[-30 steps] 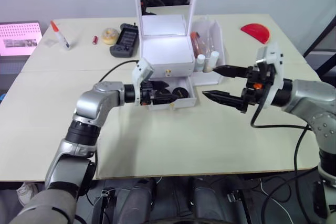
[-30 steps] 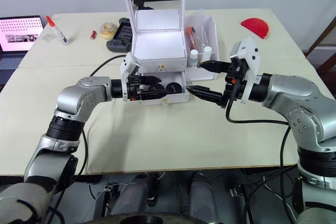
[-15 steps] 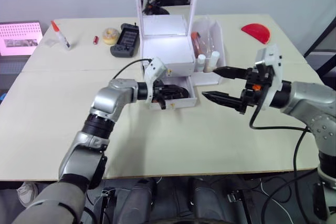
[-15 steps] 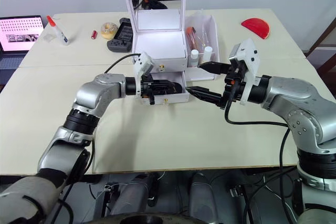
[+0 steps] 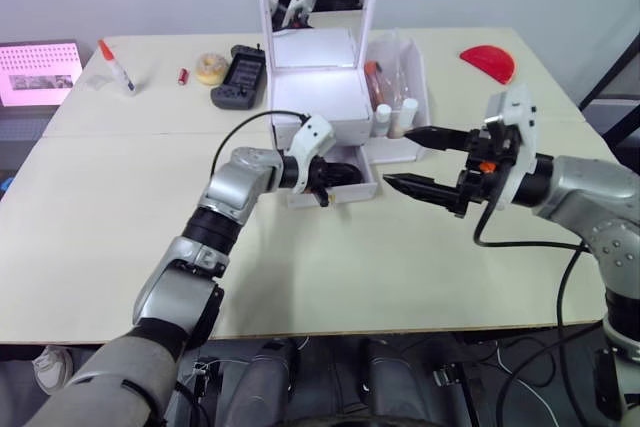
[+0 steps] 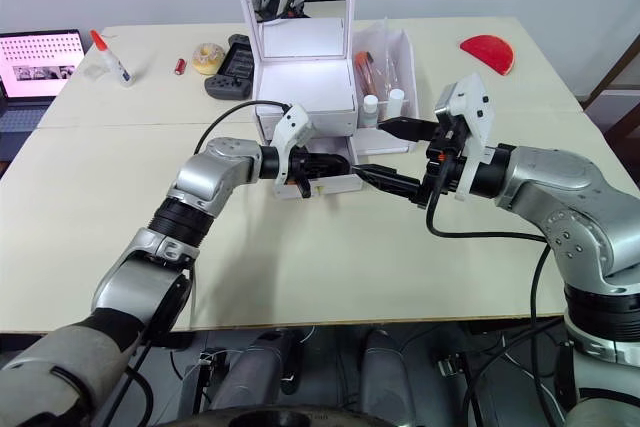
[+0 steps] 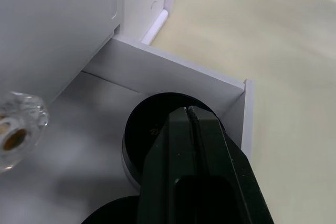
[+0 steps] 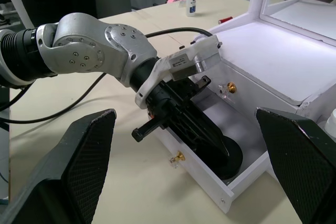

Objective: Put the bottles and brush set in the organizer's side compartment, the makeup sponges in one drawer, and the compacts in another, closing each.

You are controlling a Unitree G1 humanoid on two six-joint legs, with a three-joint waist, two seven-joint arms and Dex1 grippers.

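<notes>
The white organizer (image 5: 315, 97) stands mid-table with its mirror up. Its lower drawer (image 8: 197, 169) is pulled out; the upper drawer, with a gold knob (image 8: 230, 86), is closed. A round black compact (image 7: 144, 129) lies in the open drawer's corner, and the edge of a second black disc (image 7: 105, 216) shows beside it. My left gripper (image 7: 187, 110) is shut, its tips reaching into the drawer over the compact, with nothing between the fingers. My right gripper (image 5: 404, 159) hangs open just right of the drawer. Small bottles (image 5: 395, 113) stand in the side compartment (image 5: 418, 82).
At the back left lie a black rectangular gadget (image 5: 238, 72), a yellowish roll (image 5: 209, 67), a small red item (image 5: 181, 76) and a glue bottle (image 5: 113, 65). A pink screen (image 5: 38, 72) sits at the far left edge, a red half-disc (image 5: 488, 60) at the back right.
My left gripper has shut and pushed further right into the open lower drawer, over the compact. The right gripper has stayed where it was, open.
</notes>
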